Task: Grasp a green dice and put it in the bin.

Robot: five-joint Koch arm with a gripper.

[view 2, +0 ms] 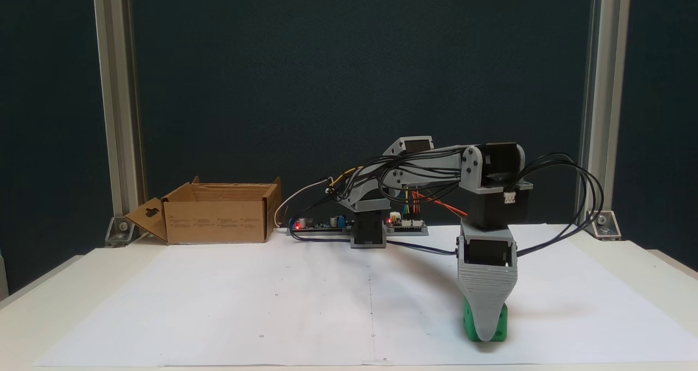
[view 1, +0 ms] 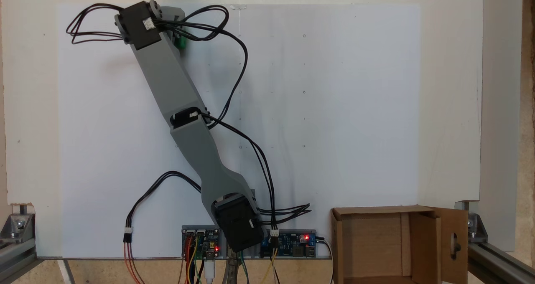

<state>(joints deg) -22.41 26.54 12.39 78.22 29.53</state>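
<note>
The green dice [view 2: 497, 325] sits lower right under the gripper [view 2: 485, 335], whose jaw opening I cannot tell; an off-centre pinch could squirt it away from the cardboard box [view 2: 215, 221].

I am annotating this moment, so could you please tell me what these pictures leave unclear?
- Gripper: one grey jaw covers the other, so open or shut is unknowable.
- Small bright green plastic dice: in a fixed view, mostly behind that jaw; in a fixed view, under the arm.
- Brown cardboard box bin: lower edge cut off.
</note>
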